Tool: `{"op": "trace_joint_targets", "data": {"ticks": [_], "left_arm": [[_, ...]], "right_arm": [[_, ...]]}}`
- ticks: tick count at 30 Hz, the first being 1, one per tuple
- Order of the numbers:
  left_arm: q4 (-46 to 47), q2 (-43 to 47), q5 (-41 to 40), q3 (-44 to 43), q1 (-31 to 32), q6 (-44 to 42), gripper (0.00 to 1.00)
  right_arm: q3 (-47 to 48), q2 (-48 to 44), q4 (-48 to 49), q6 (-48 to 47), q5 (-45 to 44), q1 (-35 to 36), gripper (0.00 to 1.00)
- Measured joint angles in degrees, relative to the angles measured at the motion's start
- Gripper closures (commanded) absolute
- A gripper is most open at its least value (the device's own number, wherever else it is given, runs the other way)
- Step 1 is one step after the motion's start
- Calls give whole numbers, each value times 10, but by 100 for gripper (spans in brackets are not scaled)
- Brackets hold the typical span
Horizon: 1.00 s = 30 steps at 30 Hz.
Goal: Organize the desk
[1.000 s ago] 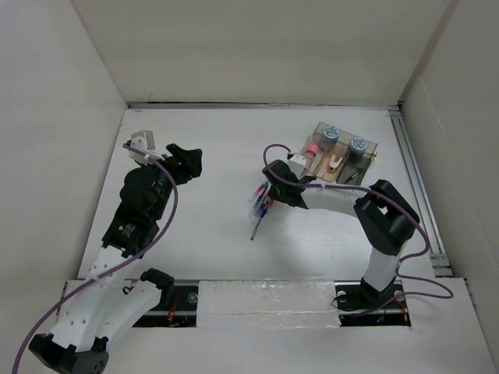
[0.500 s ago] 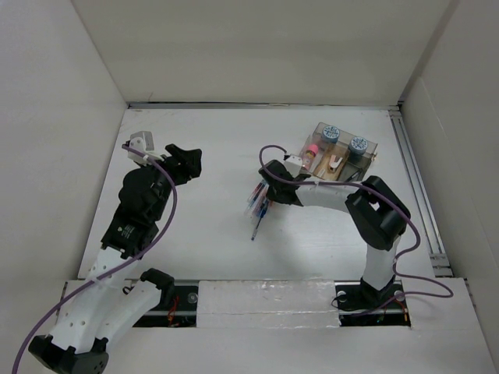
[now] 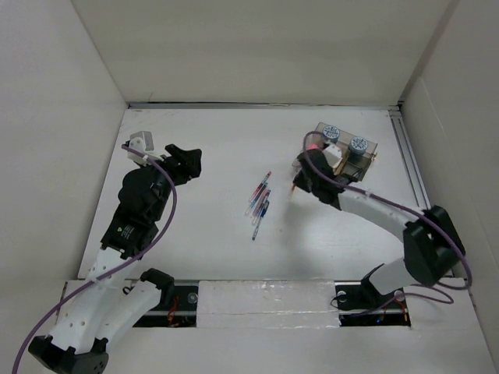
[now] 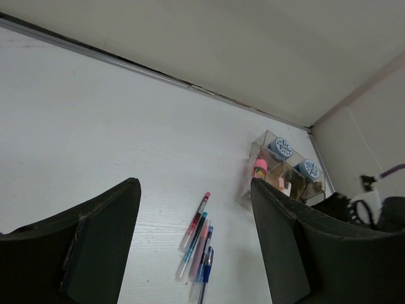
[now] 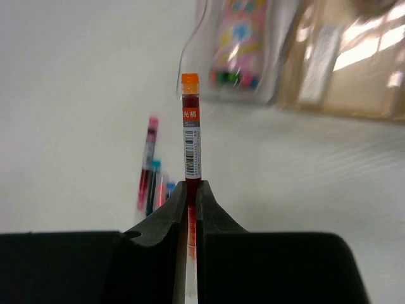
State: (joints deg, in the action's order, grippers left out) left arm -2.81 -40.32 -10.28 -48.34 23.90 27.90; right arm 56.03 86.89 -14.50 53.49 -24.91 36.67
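Firmly pinching a red pen point(image 5: 191, 142) low on its barrel with the right gripper point(image 5: 191, 190), orange cap out beyond the tips, just beside the clear box point(image 3: 343, 152) near the far right corner of the desk point(image 3: 210, 132). Holding the left gripper point(image 3: 190, 163) wide and empty over the desk's left half. Leaving loose pens point(image 3: 260, 201) lying side by side mid-desk, apart from both grippers.

1. At least four pens point(image 3: 260, 201) are lying in one loose cluster; overlap is hiding the exact count.
2. One orange-capped pen point(image 5: 191, 142) is sitting in the right gripper point(image 5: 192, 186).
3. One clear box point(image 3: 369, 156) is standing nearby.
4. Two blue round lids point(image 3: 330, 132) and one pink-topped item point(image 3: 312, 148) are showing inside it.
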Motion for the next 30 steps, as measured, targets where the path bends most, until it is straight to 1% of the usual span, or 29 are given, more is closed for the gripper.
{"op": "trace_joint_targets", "data": {"ticks": [2,4,7,9,14,18,20,21,22,23,28,29,30], "left_arm": [[0,0,2,0,0,0,34],[0,0,3,0,0,0,34],[0,0,4,0,0,0,34],[0,0,5,0,0,0,34],[0,0,6,0,0,0,34],[0,0,7,0,0,0,34],[0,0,7,0,0,0,34],[0,0,7,0,0,0,34],[0,0,7,0,0,0,34],[0,0,7,0,0,0,34],[0,0,7,0,0,0,34],[0,0,7,0,0,0,34],[0,0,7,0,0,0,34]], "right_arm": [[-24,-52,27,-6,17,-60,99],[-50,-91,49,-9,34,-148,99],[-77,-108,69,-12,53,-270,98],[-89,-106,74,-12,66,-314,97],[-92,-86,88,-11,104,-360,94],[-82,-49,94,-11,115,-371,93],[-72,-28,94,-12,121,-372,90],[-69,-21,94,-12,122,-372,87],[-69,-17,94,-11,124,-372,80],[-69,-17,93,-11,125,-372,75],[-68,-25,90,-11,120,-372,57],[-69,-31,89,-11,120,-372,56],[-69,-43,90,-11,120,-372,60]]}}
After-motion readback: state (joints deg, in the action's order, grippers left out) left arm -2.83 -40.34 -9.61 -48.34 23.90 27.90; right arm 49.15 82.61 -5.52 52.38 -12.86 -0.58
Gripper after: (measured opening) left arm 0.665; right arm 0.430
